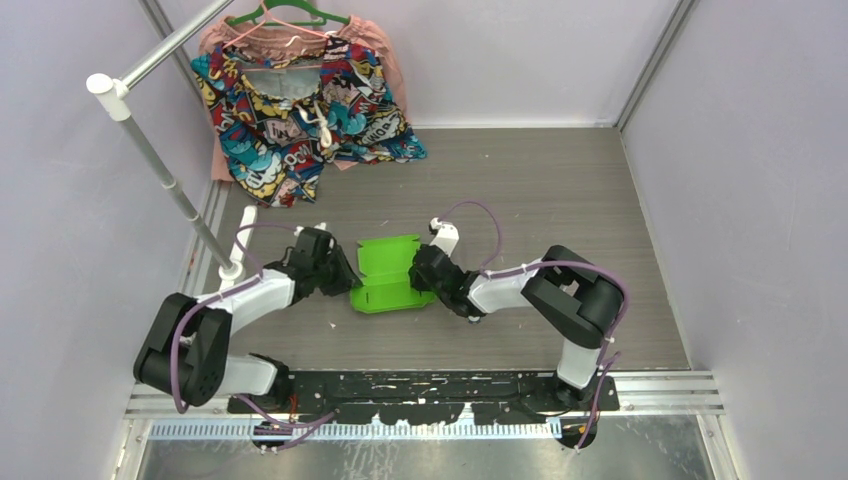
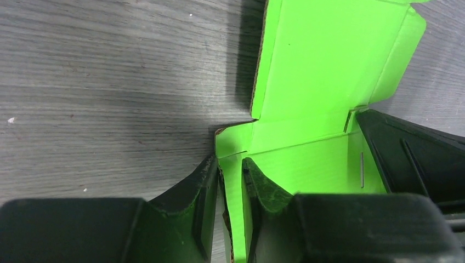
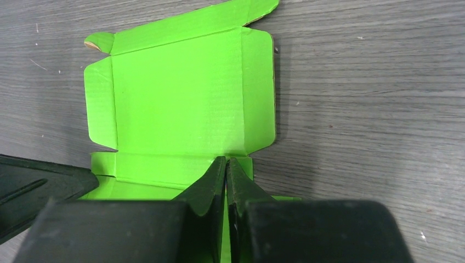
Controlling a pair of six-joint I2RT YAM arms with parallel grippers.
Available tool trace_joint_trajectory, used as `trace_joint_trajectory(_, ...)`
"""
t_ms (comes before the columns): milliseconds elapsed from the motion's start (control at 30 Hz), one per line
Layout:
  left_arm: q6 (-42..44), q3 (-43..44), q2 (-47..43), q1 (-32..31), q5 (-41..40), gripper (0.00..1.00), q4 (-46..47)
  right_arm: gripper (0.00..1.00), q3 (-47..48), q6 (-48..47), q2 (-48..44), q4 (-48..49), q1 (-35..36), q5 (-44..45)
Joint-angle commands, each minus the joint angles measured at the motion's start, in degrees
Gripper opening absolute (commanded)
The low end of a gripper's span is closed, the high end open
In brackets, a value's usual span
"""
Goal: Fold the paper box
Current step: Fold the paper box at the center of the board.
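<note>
Roughly at the middle of the grey bench (image 1: 560, 200), between the two arms, lay the paper box (image 1: 385, 262), a lime-green card sheet that was only partly raised. Its wide flat panel, with narrow flaps along the sides, lay open on the bench toward the far side. The nearer part stood up as low walls.

The left tool (image 2: 229, 171) was at the left side of the box and stood part open around the wall there. The thin green card stood between the two black fingers (image 2: 204, 181), which were still apart, though this part of the view was dark. The right tool (image 3: 226, 171) was at the opposite side, pressed together on the wall there, with only a thin edge of card between its tips. In each wrist view the other tool appeared as a black shape on the far side of the raised part.

Well apart from the box, at the far left corner, a colourful patterned garment (image 1: 300, 120) hung on a green hanger (image 1: 290, 14) beside a white rack pole (image 1: 150, 140). Its lower part spread onto the bench.
</note>
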Motion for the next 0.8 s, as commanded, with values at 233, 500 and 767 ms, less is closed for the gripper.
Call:
trace_joint_trajectory(233, -2.18, -0.18, -6.53, -0.70, 3.56, 0.22, 5.28, 0.10, -3.58, -2.23, 9.51, -20.25, 1.21, -5.51)
trace_joint_trajectory(500, -2.31, -0.65, -4.60, -0.76, 5.27, 0.22, 8.01, 0.10, -3.35, -2.05, 10.13, -20.14, 1.51, -5.78)
trace_joint_trajectory(767, -2.69, -0.92, -0.69, -1.00, 6.93, 0.20, 11.99, 0.10, -2.74, -2.31, 10.53, -20.71, 1.87, -5.82)
